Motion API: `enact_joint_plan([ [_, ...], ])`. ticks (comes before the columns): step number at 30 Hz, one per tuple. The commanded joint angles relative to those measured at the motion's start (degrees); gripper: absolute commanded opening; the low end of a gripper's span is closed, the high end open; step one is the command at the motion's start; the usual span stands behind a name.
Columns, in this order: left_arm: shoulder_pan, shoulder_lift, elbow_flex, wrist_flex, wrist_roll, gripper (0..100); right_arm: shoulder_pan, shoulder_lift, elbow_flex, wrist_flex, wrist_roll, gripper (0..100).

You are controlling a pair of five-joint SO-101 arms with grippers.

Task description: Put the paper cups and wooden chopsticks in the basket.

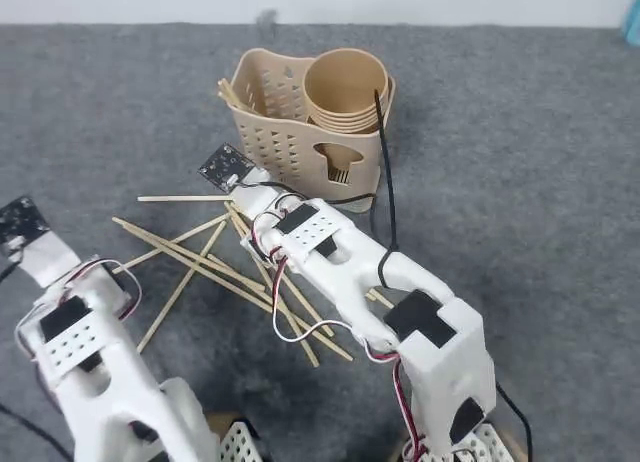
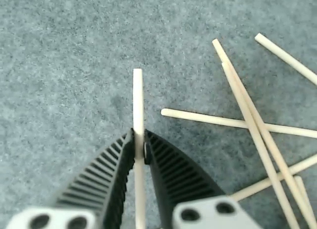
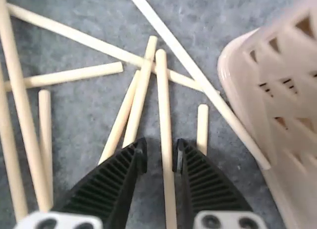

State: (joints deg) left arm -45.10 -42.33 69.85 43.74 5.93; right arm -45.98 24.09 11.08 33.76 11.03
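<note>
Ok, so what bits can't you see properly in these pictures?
1. How many paper cups: high view, the basket wall hides the stack's lower part.
2. Some of the loose chopsticks: high view, the right arm lies over them.
3. The chopstick in the left gripper: left wrist view, its near end is cut off by the edge.

The basket (image 3: 277, 115), blurred, runs off the right wrist view's edge.
</note>
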Motion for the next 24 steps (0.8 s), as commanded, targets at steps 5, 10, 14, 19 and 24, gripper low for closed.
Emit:
enact_joint_plan([
  [5,-0.4,-1.1,-0.4,-1.4,0.8,1,-0.6,-0.2,-2.8,-1.3,1.1,3.5],
  [10,-0.4,-1.1,-0.4,-1.4,0.8,1,0.3,-1.1,-3.3,1.7,0.9,0.6],
  [14,-0.4,-1.1,-0.4,-1.4,0.7,1,0.5,-6.4,-5.7,11.6,0.8,0.8],
  [19,-0.4,-1.1,-0.4,-1.5,0.7,1,0.5,-18.7,-5.4,22.7,0.6,0.8],
  [24,-0.4,-1.1,-0.4,-1.5,0.7,1,0.7,-36.4,0.7,28.6,0.5,0.8],
])
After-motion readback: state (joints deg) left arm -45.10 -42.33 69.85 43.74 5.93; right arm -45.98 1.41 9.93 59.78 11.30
